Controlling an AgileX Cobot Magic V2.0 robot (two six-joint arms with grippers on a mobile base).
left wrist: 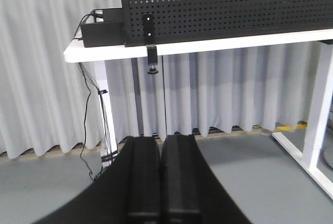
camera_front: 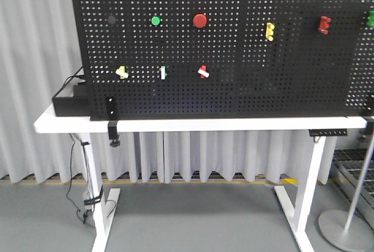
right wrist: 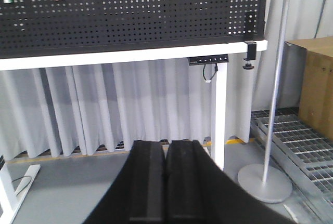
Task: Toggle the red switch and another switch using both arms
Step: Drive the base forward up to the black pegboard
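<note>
**Position.** Both arms are hanging low in front of the white table, well apart from the black pegboard. The left gripper is holding its two fingers pressed flat together with nothing between them. The right gripper is doing the same.

**Targets.** The red switch is sitting in the board's lower row, below the round red push buttons. The yellow switch is sitting in the same row, further left. The green-based toggle is standing between the two.

**Step in hand (judged): approach.**
- Each arm is going to need to rise and advance to the lower row. The left arm is best placed for the yellow switch and the right arm for the red one.
- Keeping the fingers joined is advisable, so that the tip works as one blunt pusher.
- Contact is best made near the lever's free end, pushing along its throw and not across it.
- Both tips should be staying clear of the green-based toggle.

**Orientation.** The red switch's white lever is lying slanted. Its long axis is running roughly sideways across the board, with the right end dipping lower. The yellow switch's lever is showing too small to tell its direction.
</note>
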